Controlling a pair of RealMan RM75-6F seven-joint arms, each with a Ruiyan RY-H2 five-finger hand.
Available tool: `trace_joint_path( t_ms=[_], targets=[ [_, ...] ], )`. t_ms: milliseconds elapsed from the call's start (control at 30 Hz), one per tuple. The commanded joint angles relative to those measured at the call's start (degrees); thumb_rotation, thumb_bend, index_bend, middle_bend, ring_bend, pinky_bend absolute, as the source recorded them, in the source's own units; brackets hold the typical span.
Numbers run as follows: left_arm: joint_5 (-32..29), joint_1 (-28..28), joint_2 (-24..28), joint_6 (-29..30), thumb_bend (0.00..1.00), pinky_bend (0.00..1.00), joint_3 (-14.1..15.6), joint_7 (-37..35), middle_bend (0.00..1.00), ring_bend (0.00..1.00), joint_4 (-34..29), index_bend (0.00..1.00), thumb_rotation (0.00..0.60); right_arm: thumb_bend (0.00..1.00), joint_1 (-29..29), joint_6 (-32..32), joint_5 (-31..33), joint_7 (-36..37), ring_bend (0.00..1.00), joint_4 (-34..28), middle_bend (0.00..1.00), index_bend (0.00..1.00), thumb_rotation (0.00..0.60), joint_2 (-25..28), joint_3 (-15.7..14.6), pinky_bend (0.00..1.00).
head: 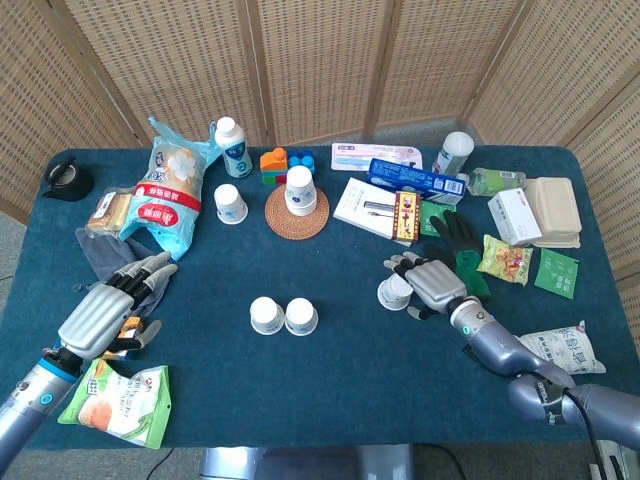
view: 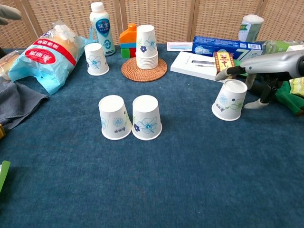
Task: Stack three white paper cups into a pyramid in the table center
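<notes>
**Right hand over the third cup, 2 cups paired at center**

The woven coaster (view: 144,69) near the back of the blue table (view: 190,190) serves as landmark. On it stands a stack of cups (view: 146,47), white with a blue flower print. In front of the coaster, toward the robot, 2 upturned cups stand side by side and touching: the left center cup (view: 114,118) and the right center cup (view: 147,118), both printed with blue flowers. A third cup (view: 229,99) sits upside down and slightly tilted to the right of the coaster. The right hand (head: 432,281) hovers at it, fingers (view: 237,70) stretched over its top; whether they actually grasp the cup cannot be told.

The left hand (head: 108,308) hovers well to the left of the coaster, fingers spread and holding nothing, just in front of a grey cloth (head: 105,255).

Left of the coaster stand a spare cup (view: 96,59) and a white bottle (view: 101,29) with a blue label in Chinese characters too small to read. A red-banded snack bag (view: 45,54) with Chinese writing lies further left. Right of the coaster lies a blue box (view: 227,45) whose lettering is unreadable.
</notes>
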Motion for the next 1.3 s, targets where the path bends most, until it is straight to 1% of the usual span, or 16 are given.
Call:
trace_joint_path(
  t_ms=[33, 100, 233, 367, 433, 500, 700, 1033, 1300],
  targets=[
    [0.0, 0.3, 0.1, 0.2, 0.48, 0.12, 0.0, -0.3, 0.00, 0.00, 0.2, 0.00, 0.600, 0.39, 0.4, 0.0, 0.2, -0.3, 0.02, 0.6, 0.09, 0.15, 0.600, -0.6, -0.1, 0.40],
    [0.0, 0.5, 0.1, 0.2, 0.48, 0.12, -0.1, -0.7, 0.00, 0.00, 0.4, 0.00, 0.600, 0.39, 0.7, -0.1, 0.5, -0.3, 0.04, 0.8, 0.13, 0.19, 0.600, -0.9, -0.1, 0.45],
    [0.0, 0.7, 0.0, 0.2, 0.48, 0.12, -0.3, -1.2, 0.00, 0.00, 0.9, 0.00, 0.600, 0.39, 1.1, 0.4, 1.0, -0.9, 0.10, 1.7, 0.19, 0.25, 0.600, -1.8, -0.2, 0.53],
    [0.0, 0.9, -0.1, 0.3, 0.48, 0.12, -0.5, -1.7, 0.00, 0.00, 1.2, 0.00, 0.600, 0.39, 1.3, 0.8, 1.2, -0.9, 0.20, 2.4, 0.27, 0.34, 0.600, -2.4, -0.2, 0.62],
    [0.0, 1.1, -0.1, 0.3, 0.48, 0.13, -0.6, -2.0, 0.00, 0.00, 1.4, 0.00, 0.600, 0.40, 1.3, 1.0, 1.2, -0.8, 0.24, 2.7, 0.30, 0.39, 0.600, -2.5, -0.3, 0.65],
    [0.0, 1.1, -0.1, 0.3, 0.48, 0.13, -0.6, -2.3, 0.00, 0.00, 1.6, 0.00, 0.600, 0.40, 1.3, 1.0, 1.4, -0.6, 0.26, 2.7, 0.32, 0.41, 0.600, -2.5, -0.3, 0.65],
    [-0.1, 1.6, 0.1, 0.9, 0.48, 0.13, -1.1, -2.9, 0.00, 0.00, 1.8, 0.00, 0.600, 0.40, 1.1, 2.0, 1.0, -0.2, 0.26, 0.8, 0.32, 0.41, 0.600, -1.2, -0.3, 0.65],
    [-0.7, 1.6, 0.0, 0.0, 0.48, 0.13, -1.5, -3.1, 0.00, 0.00, 2.5, 0.00, 0.600, 0.39, 1.2, 3.2, 1.0, -0.2, 0.26, -7.2, 0.32, 0.41, 0.600, 4.9, 0.8, 0.65],
    [0.7, 2.1, 0.5, 0.8, 0.48, 0.15, -1.3, -2.8, 0.00, 0.00, 1.8, 0.00, 0.600, 0.40, 1.9, 2.9, -1.0, 2.0, 0.26, -10.9, 0.32, 0.41, 0.600, 7.3, 1.7, 0.65]
  ],
)
